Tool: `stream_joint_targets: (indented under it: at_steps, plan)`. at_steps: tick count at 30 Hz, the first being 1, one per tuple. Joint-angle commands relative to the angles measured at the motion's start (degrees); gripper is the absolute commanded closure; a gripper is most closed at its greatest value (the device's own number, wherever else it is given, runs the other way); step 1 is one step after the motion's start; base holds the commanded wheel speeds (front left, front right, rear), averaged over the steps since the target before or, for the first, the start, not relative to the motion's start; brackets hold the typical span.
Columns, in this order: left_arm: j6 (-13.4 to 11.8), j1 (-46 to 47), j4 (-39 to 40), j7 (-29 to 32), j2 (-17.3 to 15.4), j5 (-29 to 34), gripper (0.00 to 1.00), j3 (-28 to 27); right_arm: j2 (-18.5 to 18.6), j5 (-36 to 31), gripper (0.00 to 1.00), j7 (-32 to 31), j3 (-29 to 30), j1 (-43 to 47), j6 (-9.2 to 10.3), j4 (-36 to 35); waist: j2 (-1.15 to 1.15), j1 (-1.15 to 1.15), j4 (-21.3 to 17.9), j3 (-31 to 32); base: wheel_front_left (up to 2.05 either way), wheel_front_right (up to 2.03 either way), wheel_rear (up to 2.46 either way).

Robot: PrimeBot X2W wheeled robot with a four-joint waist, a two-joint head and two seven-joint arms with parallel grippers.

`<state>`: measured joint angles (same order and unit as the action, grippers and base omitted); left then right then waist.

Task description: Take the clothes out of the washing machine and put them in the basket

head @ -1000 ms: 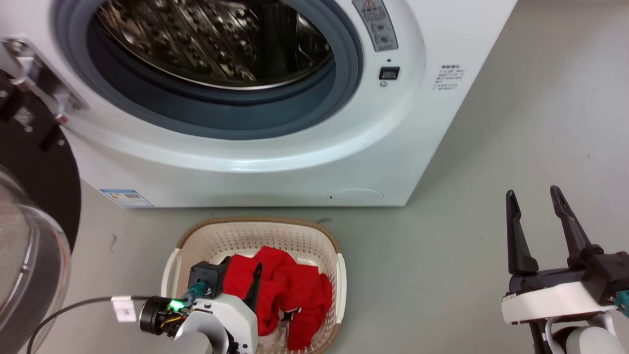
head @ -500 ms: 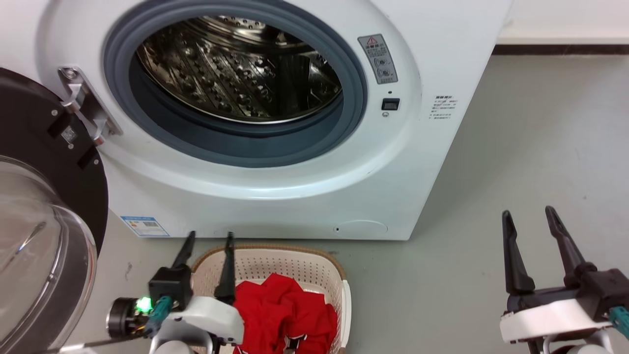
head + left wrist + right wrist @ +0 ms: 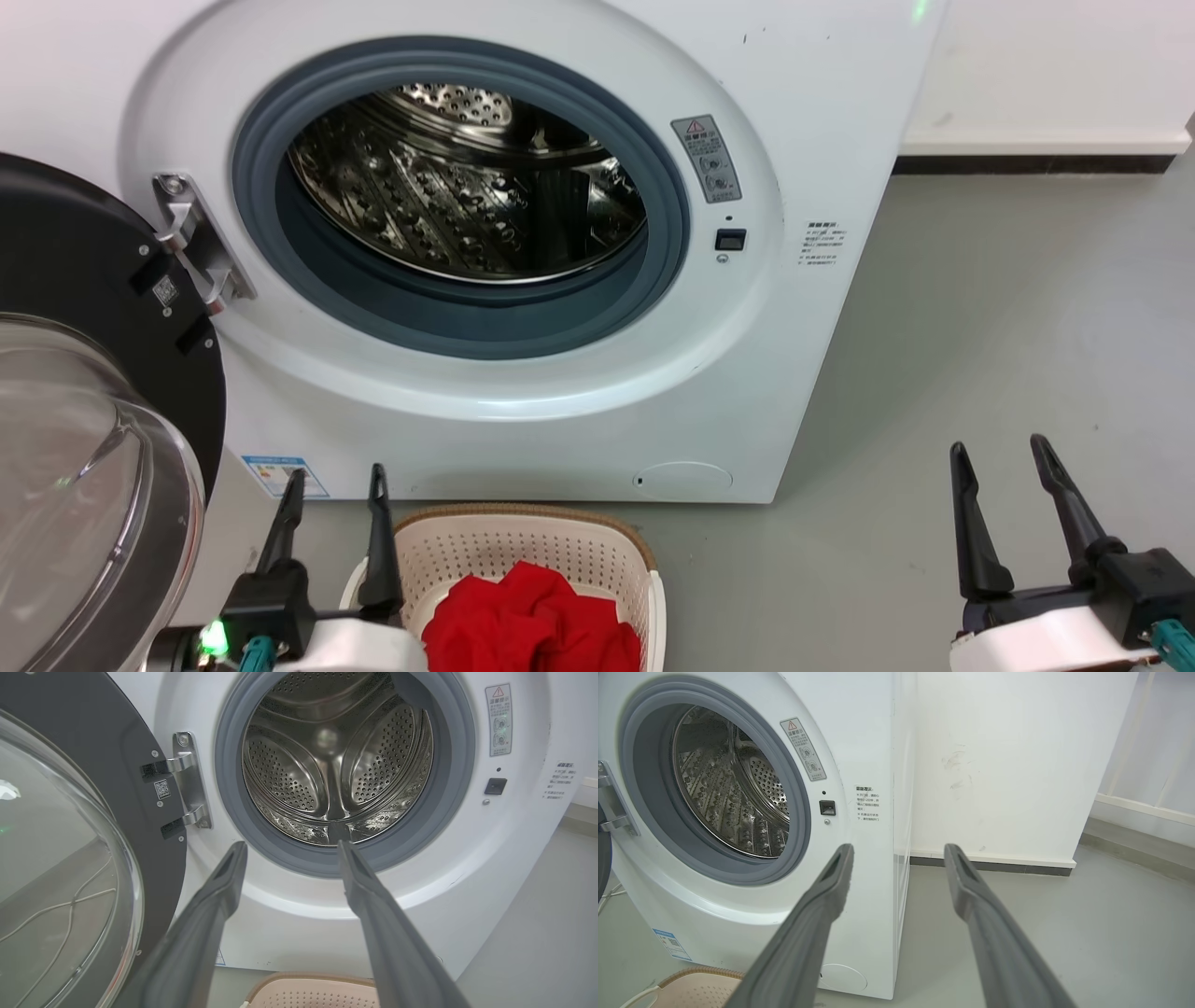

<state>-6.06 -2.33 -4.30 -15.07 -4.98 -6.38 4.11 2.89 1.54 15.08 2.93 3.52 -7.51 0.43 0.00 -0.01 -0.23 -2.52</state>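
The left claw (image 3: 336,476) stood wide and empty beside the basket's (image 3: 523,514) left rim. The right claw (image 3: 997,450), likewise wide and empty, was well apart at right. The clothes (image 3: 527,621) lay inside the basket, before the washing machine (image 3: 579,411).

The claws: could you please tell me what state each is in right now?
Left claw: open, holding nothing.
Right claw: open, holding nothing.

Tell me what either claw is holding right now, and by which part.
Nothing. The left claw and the right claw are both open and empty; the red clothes lie in the basket.
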Motion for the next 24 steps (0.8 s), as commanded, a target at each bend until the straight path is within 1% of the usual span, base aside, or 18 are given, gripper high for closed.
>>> stream_joint_targets:
  at_steps: [1,8,24]
  plan:
    - [0.24,-0.96,0.72,-0.14,0.16,0.57,0.00,-0.56,-0.02,0.44,0.00,0.13,-0.03,0.93,0.04,-0.09,0.00,0.01,-0.11,0.71,0.00,0.00,0.00]
    - [1.17,-3.64,1.95,-0.15,1.37,1.85,0.00,-2.92,-0.02,0.95,0.00,0.13,-0.18,2.77,0.04,-0.41,0.00,0.01,-0.38,1.86,0.00,0.00,0.00]
    - [2.82,-5.44,1.24,-0.15,2.09,2.57,0.00,-4.46,-0.02,1.59,0.00,0.13,-0.57,4.68,0.04,-0.24,0.00,0.01,-1.09,2.91,0.00,0.00,0.00]
